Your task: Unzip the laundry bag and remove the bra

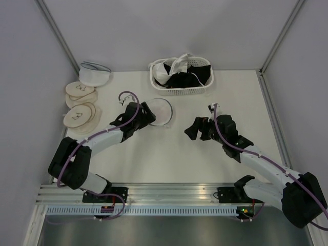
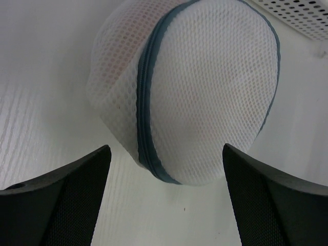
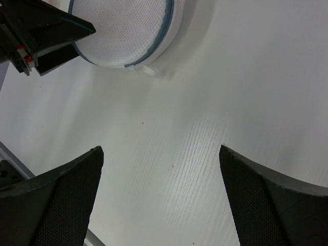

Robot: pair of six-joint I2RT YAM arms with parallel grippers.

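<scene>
The laundry bag (image 1: 161, 112) lies on the table, a round white mesh case with a blue-grey zipper (image 2: 145, 102) around its rim, zipped shut. A faint pinkish tint shows through the mesh (image 2: 119, 65); the bra itself cannot be made out. My left gripper (image 1: 146, 116) is open and empty at the bag's near-left edge, its fingers either side of the rim (image 2: 166, 149). My right gripper (image 1: 198, 128) is open and empty over bare table (image 3: 161, 149), to the right of the bag (image 3: 123, 36). A white tab (image 3: 146, 70) sticks out at the bag's rim.
A white basket (image 1: 180, 90) with black and white garments stands at the back centre; its corner shows in the left wrist view (image 2: 302, 15). A white domed bag with grey-blue rim (image 1: 95, 75) and tan round discs (image 1: 79, 105) lie at the far left.
</scene>
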